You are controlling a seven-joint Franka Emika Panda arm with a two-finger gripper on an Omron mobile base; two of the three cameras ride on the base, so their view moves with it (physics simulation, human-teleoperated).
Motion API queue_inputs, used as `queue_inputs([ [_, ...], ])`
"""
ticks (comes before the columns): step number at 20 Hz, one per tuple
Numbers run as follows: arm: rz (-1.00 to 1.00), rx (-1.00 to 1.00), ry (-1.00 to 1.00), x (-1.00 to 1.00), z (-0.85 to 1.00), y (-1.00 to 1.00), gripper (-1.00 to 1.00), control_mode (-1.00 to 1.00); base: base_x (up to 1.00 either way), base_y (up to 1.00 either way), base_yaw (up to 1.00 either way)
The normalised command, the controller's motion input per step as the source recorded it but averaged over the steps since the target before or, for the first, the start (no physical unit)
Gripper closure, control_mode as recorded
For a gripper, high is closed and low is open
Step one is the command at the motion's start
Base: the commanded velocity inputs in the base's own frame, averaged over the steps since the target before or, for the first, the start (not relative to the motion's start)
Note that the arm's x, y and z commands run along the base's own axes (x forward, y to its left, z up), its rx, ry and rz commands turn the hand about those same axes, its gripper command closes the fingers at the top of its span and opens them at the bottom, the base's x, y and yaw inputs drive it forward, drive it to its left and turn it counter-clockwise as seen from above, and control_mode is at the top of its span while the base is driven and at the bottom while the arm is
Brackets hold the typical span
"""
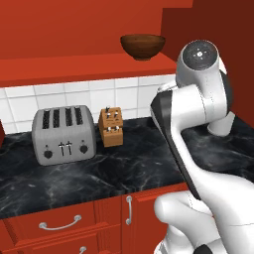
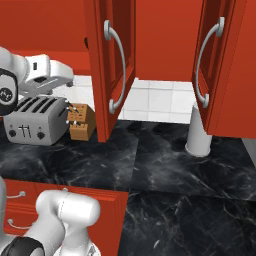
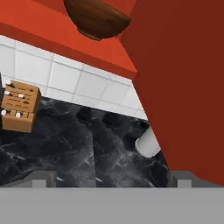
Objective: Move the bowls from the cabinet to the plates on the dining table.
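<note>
Dark glossy brown bowl (image 1: 143,46), round and deep, upright on red inner shelf (image 1: 89,65) of red wall cabinet (image 2: 165,35); seen also in hand view (image 3: 96,19) at top edge, from below. Cabinet doors swung open, raised panels, long curved silver handles (image 2: 116,65) on each. Below shelf: white tiled wall (image 1: 74,96); black white-veined counter (image 1: 99,173). On counter: grey four-slot toaster (image 1: 63,134) with dark knobs and levers; just beside it to the right, wooden knife block (image 1: 111,127), pale handle ends showing; further right, white cylindrical item (image 2: 198,132), kind not discernible, standing behind open right door. Under counter: red drawers (image 1: 54,223) with small silver handles. White arm with dark joints (image 1: 198,99) raised in front of cabinet, level with shelf, to the right of bowl. Gripper (image 3: 112,177): two small grey tips at bottom of hand view, set wide apart at fullest spread, nothing between them, nothing held; pointed down toward counter between knife block and white item, bowl well apart above.
</note>
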Motion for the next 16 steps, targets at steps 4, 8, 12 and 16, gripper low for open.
queue_inputs([
  [4,0.02,-0.25,-0.09,0.14,0.41,0.0,-1.0,-1.0,0.0,0.0,0.0],
  [8,0.02,-0.14,-0.04,0.16,0.37,0.0,-1.0,-1.0,0.0,0.0,0.0],
  [12,0.04,0.0,0.0,0.3,0.26,0.0,-1.0,-1.0,0.0,0.0,0.0],
  [16,0.04,-0.02,0.0,0.34,0.23,0.0,-1.0,-1.0,0.0,0.0,0.0],
])
